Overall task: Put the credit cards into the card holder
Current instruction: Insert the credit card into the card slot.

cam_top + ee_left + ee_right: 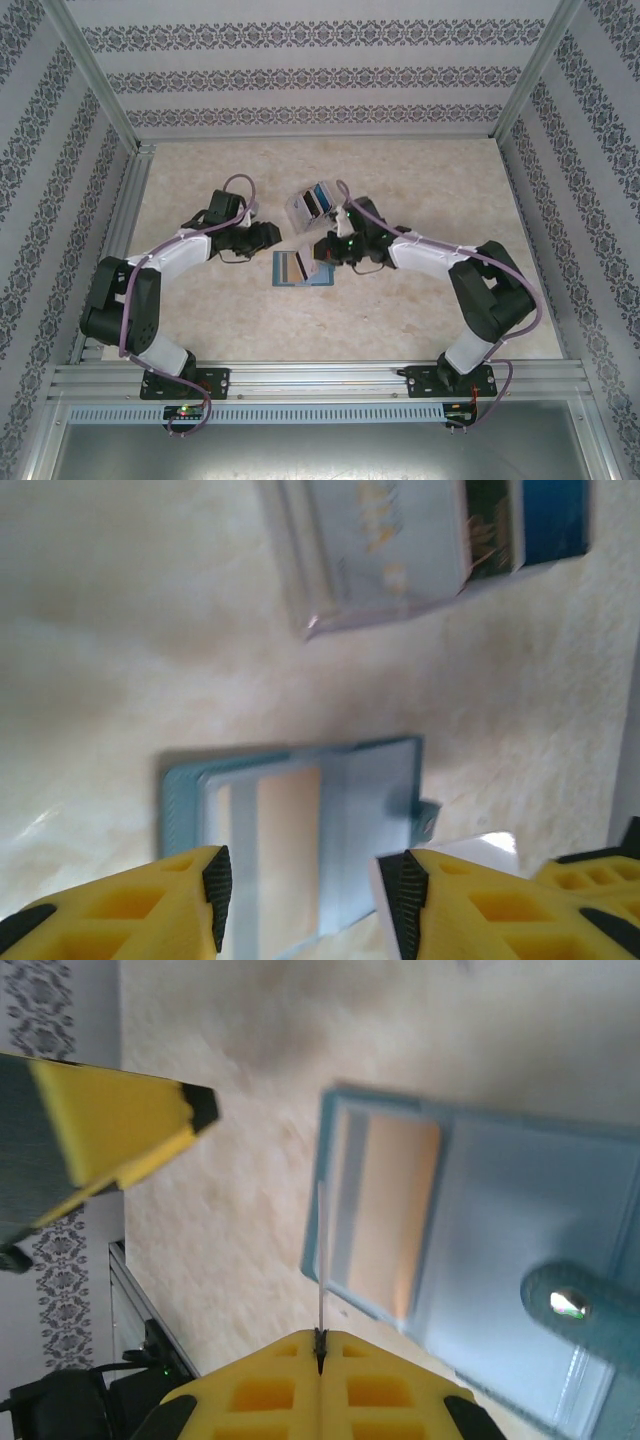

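Pinched edge-on in the tightly closed right gripper (320, 1350), a pale card (321, 1250) hung over the open card holder (520, 1210) on the tabletop (230, 1210). It needed lining up with a slot mouth, and the half-open, empty left gripper (308, 890) could steady the holder.

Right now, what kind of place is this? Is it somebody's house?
Probably not a house; more likely a robot test booth. Its metal frame posts hold patterned wall panels around one table, and the left arm and right arm are bolted to a rail at its near edge.
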